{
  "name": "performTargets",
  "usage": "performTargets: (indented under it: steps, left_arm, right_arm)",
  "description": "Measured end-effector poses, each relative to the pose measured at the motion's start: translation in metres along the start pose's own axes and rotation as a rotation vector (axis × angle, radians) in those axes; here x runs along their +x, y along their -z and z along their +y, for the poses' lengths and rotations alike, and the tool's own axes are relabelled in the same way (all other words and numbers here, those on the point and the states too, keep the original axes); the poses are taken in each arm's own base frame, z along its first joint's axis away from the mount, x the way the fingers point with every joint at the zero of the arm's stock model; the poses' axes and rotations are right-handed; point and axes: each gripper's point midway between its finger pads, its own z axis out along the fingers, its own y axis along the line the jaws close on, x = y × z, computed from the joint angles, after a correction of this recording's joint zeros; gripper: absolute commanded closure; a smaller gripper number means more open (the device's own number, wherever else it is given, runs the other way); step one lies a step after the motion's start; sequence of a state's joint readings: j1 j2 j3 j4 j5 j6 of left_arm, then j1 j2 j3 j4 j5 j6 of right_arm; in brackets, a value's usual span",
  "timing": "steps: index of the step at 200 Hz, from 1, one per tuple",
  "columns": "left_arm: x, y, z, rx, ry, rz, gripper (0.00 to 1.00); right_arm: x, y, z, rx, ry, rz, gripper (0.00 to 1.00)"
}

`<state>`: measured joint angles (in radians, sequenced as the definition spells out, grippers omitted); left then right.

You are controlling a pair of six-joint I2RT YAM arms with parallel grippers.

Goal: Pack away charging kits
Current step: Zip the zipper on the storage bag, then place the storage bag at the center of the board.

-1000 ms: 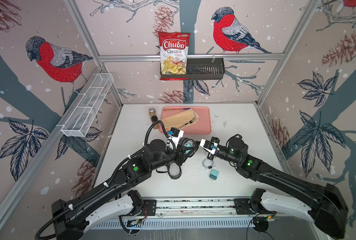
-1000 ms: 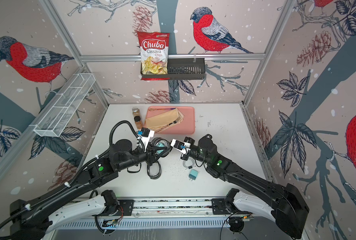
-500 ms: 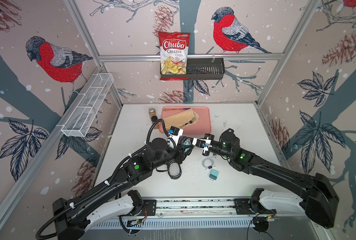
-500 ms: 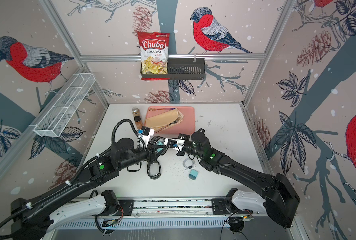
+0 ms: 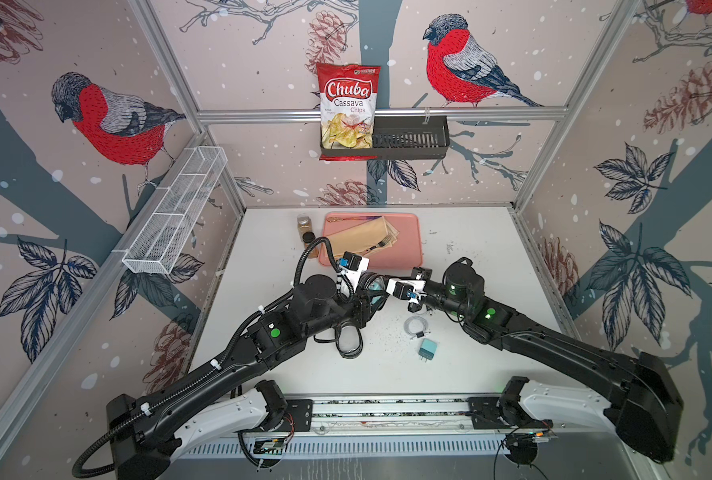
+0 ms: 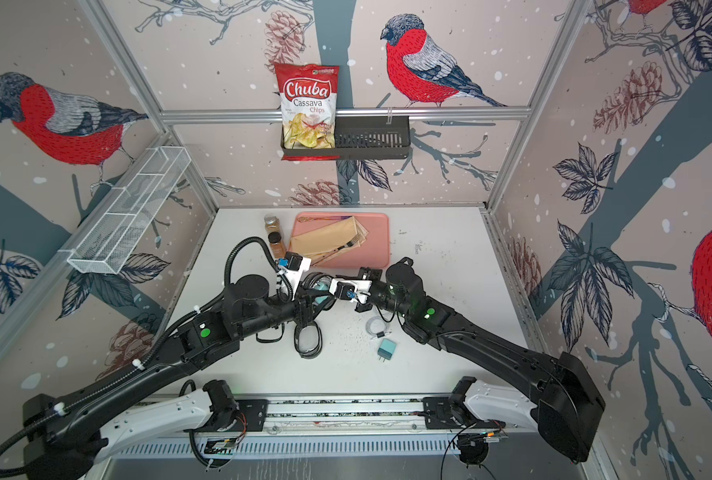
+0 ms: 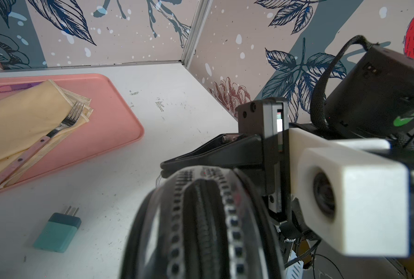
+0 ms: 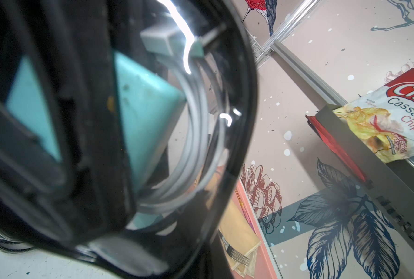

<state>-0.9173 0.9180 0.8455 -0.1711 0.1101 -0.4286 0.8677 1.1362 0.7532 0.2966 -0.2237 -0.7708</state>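
While the left hand [image 5: 366,297] clamps the case [image 7: 201,217] on edge above the surface's [image 5: 470,257] middle, the right hand [image 7: 177,161], pressed together, meets its zip rim from the right; any pinch is unconfirmed.

Bird-and-pinecone wallpaper [image 5: 113,120] is covering the walls, with aluminium rails [image 5: 263,114] framing them. A wire rack [image 5: 171,216] and black shelf [image 5: 412,141] are hanging above the white table [image 5: 470,232].

You see a black case [image 5: 372,286] up in the air. Through its clear lid show a teal plug [image 8: 148,108] and a curled white cable [image 8: 196,145]. A loose cable [image 5: 416,325] and a loose plug [image 5: 428,349] lie flat, close together, on the table [image 5: 491,374].
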Motion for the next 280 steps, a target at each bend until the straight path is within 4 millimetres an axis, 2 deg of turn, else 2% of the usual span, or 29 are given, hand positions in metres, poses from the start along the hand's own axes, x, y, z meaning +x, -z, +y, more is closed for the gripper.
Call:
performTargets:
  steps: [42,60,70,84,95,108,116,125,149,179,206,225,237,254,258,261,263,265,280]
  left_arm:
    - [-0.005,-0.001,-0.003,0.015,-0.003,-0.025,1.0]
    - [-0.004,-0.002,-0.003,0.018,-0.002,-0.019,1.0]
    - [-0.002,-0.002,-0.003,0.019,-0.001,-0.011,1.0]
    - [-0.001,-0.001,-0.003,0.02,-0.001,-0.011,1.0]
    - [0.003,0.001,-0.002,0.018,0.004,-0.004,1.0]
    - [0.027,0.005,0.006,-0.007,0.022,0.074,1.0]
    - [0.042,0.008,0.013,-0.028,0.03,0.121,1.0]
    - [0.049,0.013,0.016,-0.038,0.034,0.13,1.0]
    - [0.04,0.026,0.02,-0.059,0.046,0.059,1.0]
    - [0.029,0.038,0.038,-0.148,0.08,-0.024,1.0]
    - [0.011,0.054,0.078,-0.287,0.154,-0.142,1.0]
    - [0.003,0.067,0.118,-0.399,0.235,-0.227,1.0]
    - [0.003,0.076,0.149,-0.472,0.3,-0.277,1.0]
    - [0.014,0.084,0.199,-0.556,0.421,-0.327,1.0]
    - [0.018,0.085,0.209,-0.57,0.45,-0.332,1.0]
    - [0.023,0.086,0.218,-0.581,0.48,-0.333,1.0]
    - [0.025,0.086,0.222,-0.586,0.493,-0.334,1.0]
    - [0.028,0.086,0.227,-0.589,0.511,-0.334,1.0]
    - [0.055,0.088,0.261,-0.648,0.636,-0.317,1.0]
  right_arm:
    - [-0.01,0.001,-0.008,-0.013,-0.03,-0.003,1.0]
    - [-0.013,0.001,-0.005,-0.031,-0.045,-0.001,1.0]
    - [-0.013,0.001,-0.003,-0.031,-0.053,0.006,0.95]
    - [-0.014,0.001,-0.002,-0.024,-0.068,0.015,0.83]
    - [-0.016,0.004,-0.006,-0.006,-0.082,0.015,0.8]
    - [-0.035,0.01,-0.028,0.084,-0.095,-0.054,0.75]
    - [-0.044,0.016,-0.04,0.135,-0.099,-0.087,0.67]
    - [-0.048,0.02,-0.048,0.18,-0.117,-0.102,0.6]
    - [-0.032,0.022,-0.053,0.238,-0.179,-0.055,0.57]
    - [-0.017,0.029,-0.061,0.311,-0.285,-0.008,0.49]
    - [0.005,0.038,-0.06,0.364,-0.39,0.034,0.38]
    - [0.023,0.049,-0.06,0.413,-0.473,0.058,0.3]
    - [0.034,0.058,-0.064,0.45,-0.536,0.064,0.26]
    - [0.055,0.073,-0.079,0.53,-0.639,0.076,0.23]
    - [0.06,0.077,-0.084,0.551,-0.666,0.078,0.18]
    - [0.065,0.08,-0.087,0.568,-0.686,0.082,0.11]
    - [0.068,0.082,-0.089,0.576,-0.695,0.083,0.02]
    - [0.071,0.084,-0.091,0.586,-0.711,0.084,0.0]
    - [0.103,0.105,-0.105,0.683,-0.811,0.111,0.0]
